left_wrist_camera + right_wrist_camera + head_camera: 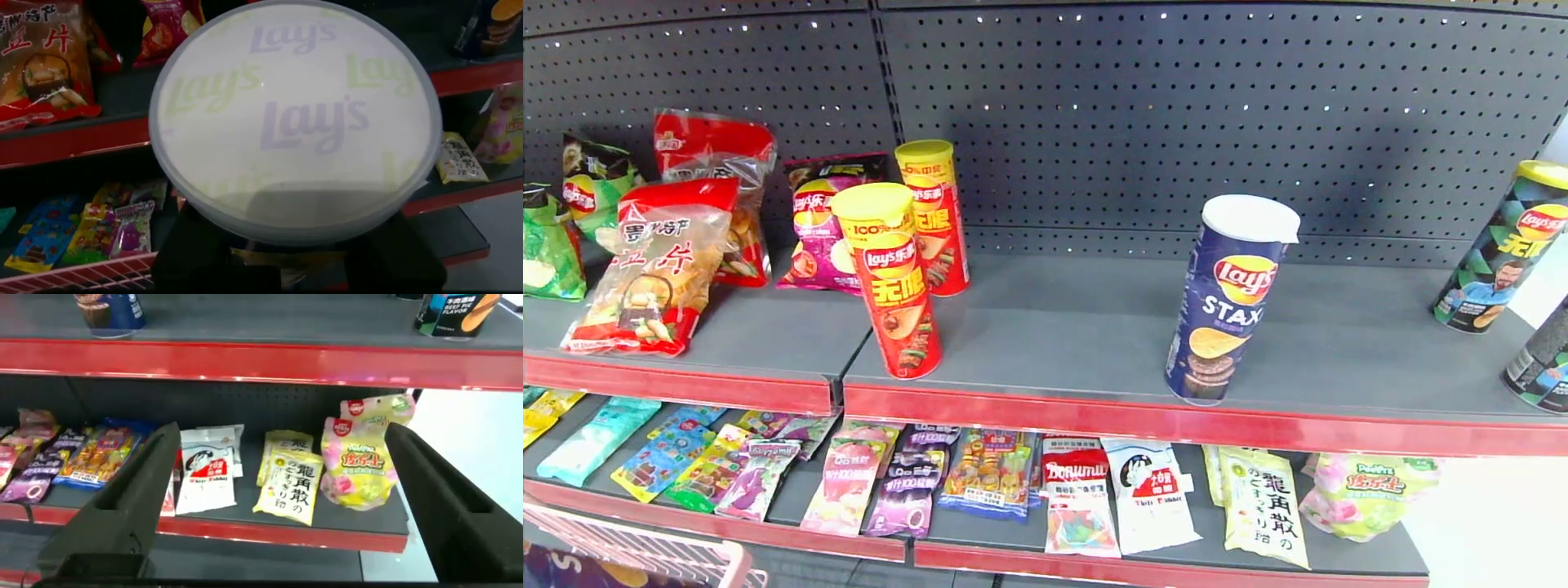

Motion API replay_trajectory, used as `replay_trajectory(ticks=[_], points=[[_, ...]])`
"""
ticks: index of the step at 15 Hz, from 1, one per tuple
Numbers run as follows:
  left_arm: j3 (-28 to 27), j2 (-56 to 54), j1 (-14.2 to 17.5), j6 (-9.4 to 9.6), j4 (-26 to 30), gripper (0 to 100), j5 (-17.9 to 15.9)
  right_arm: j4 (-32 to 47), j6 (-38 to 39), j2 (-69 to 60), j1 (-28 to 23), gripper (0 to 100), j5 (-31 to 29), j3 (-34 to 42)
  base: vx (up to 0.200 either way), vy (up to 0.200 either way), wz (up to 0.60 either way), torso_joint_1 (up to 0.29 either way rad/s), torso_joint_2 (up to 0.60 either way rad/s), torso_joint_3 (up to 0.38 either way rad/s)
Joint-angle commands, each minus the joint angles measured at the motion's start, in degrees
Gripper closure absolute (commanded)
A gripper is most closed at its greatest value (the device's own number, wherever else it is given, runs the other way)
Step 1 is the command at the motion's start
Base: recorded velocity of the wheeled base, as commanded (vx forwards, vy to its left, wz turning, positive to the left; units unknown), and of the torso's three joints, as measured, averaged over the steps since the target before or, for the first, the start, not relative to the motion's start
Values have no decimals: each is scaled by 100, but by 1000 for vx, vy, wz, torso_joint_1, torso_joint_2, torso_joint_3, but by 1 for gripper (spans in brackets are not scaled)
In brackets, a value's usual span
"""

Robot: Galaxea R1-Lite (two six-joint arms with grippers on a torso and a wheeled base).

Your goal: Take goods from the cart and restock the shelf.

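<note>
So, head view: the upper shelf [1078, 327] looks only partly filled, with a few chip cans [894, 286] standing and big gaps left. The pink cart [645, 549] is at the low left.

Left wrist: the left pincer [294, 260] is clamped round a white-lidded can [294, 122], shelves just beyond.

Right wrist: the right pincer [282, 445] is spread wide, nothing between, snack packets [290, 486] past it.

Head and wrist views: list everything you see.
red cans: 2, yellow lids, upper shelf, left of middle
blue can: 1, white lid, upper shelf, middle
dark cans: 2, green-black, upper shelf, right end
bags: several, red, green, purple, upper shelf, left end
packets: many, mixed, lower shelf
cart: 1, pink, low left
held can: 1, white lid
left end effector: black, gripping held can
right end effector: black, open, facing lower shelf
</note>
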Motion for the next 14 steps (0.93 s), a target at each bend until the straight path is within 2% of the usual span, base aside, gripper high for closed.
replay_trajectory(ticks=[1,6,7,10,14], points=[[-8,134,0,1,-51,100,-7,4,13,-22,7,0,2,10,0,0,-600,2,2,2],[1,846,0,1,-754,100,-69,4,4,-22,7,0,2,1,0,0,-600,5,1,3],[-8,1040,0,1,-921,100,-192,4,4,-22,7,0,2,1,0,0,-600,2,2,7],[-122,1382,0,1,-1053,100,-306,4,4,-22,7,0,2,1,0,0,0,0,0,0],[-755,2569,0,1,-1211,100,-746,4,21,-22,7,0,2,1,0,0,0,0,0,0]])
